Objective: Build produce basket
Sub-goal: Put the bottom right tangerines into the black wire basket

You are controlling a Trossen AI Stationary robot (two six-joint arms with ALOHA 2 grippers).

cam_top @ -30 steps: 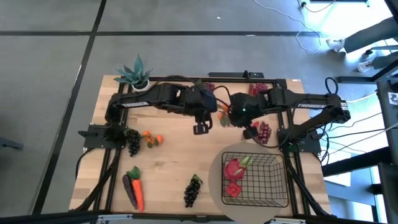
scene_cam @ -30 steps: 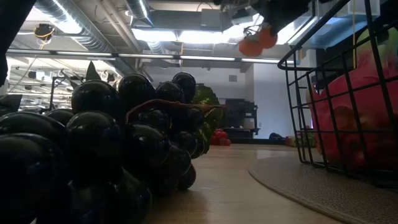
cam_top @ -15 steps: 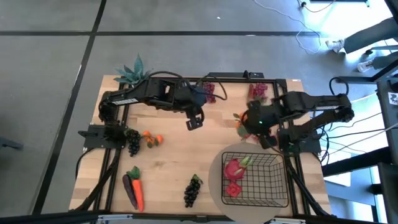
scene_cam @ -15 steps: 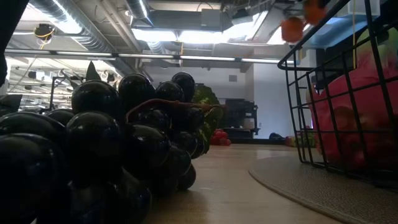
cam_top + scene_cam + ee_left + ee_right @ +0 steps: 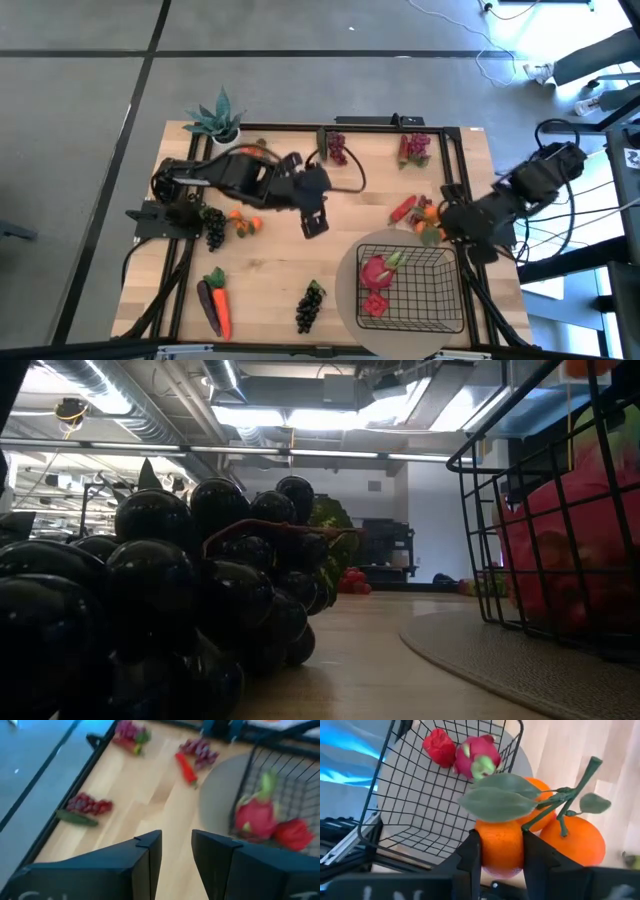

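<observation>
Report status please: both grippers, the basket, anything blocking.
Right gripper shut on tangerines, beside basket. Left gripper empty, mid-table. Basket holds dragon fruit and strawberry. Nothing blocking.

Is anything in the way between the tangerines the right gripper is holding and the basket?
Nothing visible blocks them. The right gripper holds the leafy tangerines just outside the basket, near its far right corner. The basket's top is open, with only a dragon fruit and a red fruit inside.
</observation>
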